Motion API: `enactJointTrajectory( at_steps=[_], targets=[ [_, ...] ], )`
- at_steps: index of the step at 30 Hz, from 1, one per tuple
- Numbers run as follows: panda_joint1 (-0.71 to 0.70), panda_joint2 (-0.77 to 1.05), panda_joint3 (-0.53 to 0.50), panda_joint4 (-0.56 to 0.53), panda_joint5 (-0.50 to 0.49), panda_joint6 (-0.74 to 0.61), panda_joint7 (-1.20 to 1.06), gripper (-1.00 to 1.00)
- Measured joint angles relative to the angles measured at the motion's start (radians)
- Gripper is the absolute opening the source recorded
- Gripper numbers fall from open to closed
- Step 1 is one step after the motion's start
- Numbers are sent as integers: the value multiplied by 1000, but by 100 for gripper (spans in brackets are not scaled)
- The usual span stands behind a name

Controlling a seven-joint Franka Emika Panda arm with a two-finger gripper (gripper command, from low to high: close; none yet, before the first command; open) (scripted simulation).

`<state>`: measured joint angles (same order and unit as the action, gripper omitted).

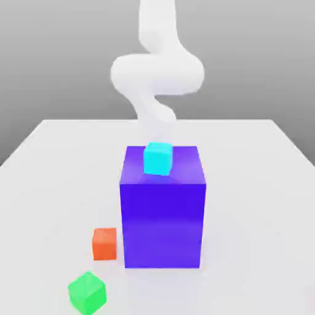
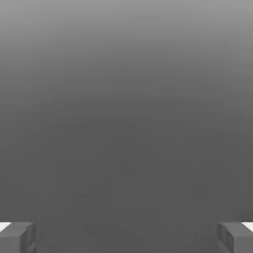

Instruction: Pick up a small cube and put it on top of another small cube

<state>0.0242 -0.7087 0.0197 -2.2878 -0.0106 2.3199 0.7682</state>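
White surface [image 1: 55, 154] carries a small orange-red cube [image 1: 104, 243] beside the tall blue-purple block [image 1: 163, 209] (cyan cube [image 1: 158, 159] atop). Tool [image 2: 126, 237] is held released, nothing gripped.

A large block [image 1: 163, 206] stands mid-bench [image 1: 246, 160], with a cube [image 1: 158, 158] on its top toward the near edge. The small cube [image 1: 104, 243] lies just beside the block's base, on the exterior view's left. Another cube [image 1: 87, 293] sits nearer the front edge.

Soft even light, faint shadows, slight blur
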Motion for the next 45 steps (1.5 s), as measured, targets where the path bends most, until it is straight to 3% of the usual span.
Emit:
enactJointTrajectory(
  at_steps=[31, 35, 36, 45],
  targets=[
    [317, 1134, 240, 152, -202, 243, -343, 0],
    [356, 1280, 209, 184, -253, 330, -324, 0],
    [363, 1309, 201, 191, -266, 351, -316, -100],
    [350, 1260, 220, 178, -245, 313, -331, -100]
  ],
)
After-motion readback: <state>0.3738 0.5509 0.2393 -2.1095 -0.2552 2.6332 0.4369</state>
